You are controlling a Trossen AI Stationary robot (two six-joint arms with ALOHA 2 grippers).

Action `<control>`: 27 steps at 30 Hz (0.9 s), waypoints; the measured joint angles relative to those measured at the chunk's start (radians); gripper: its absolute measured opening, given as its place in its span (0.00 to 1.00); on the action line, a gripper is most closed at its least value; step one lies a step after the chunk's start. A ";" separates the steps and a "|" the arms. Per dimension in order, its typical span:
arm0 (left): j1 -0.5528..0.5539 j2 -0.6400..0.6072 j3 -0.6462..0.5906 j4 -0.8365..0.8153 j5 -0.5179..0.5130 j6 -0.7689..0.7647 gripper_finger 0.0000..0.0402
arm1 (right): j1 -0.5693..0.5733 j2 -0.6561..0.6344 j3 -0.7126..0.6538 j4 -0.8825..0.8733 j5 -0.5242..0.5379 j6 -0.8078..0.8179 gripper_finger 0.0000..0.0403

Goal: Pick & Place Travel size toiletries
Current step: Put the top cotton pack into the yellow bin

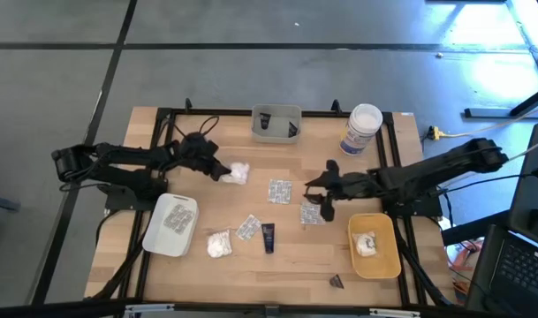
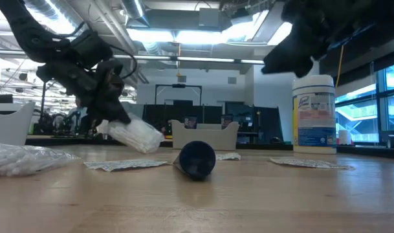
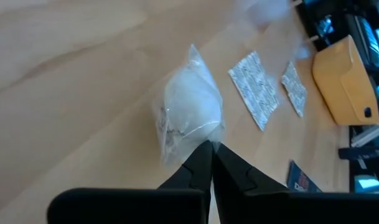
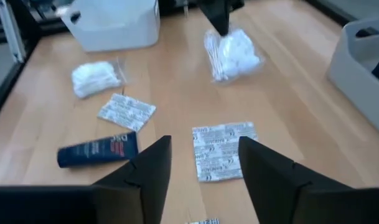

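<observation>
Altogether — three blister packets [image 1: 280, 191], two puffy bundles [image 1: 218, 245], one tube [image 1: 268, 237].

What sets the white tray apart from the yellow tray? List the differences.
The white tray sits on the left arm's side of the table; the yellow tray sits on the right arm's side. The white tray holds a silvery blister packet; the yellow tray holds a white puffy bundle. The white tray lies tilted; the yellow tray sits nearly square to the table edge. Both are rectangular with rounded corners.
</observation>
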 joint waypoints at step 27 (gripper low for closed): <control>-0.143 0.000 0.001 0.402 0.047 -0.047 0.01 | -0.053 0.245 0.000 0.431 -0.134 -0.004 0.55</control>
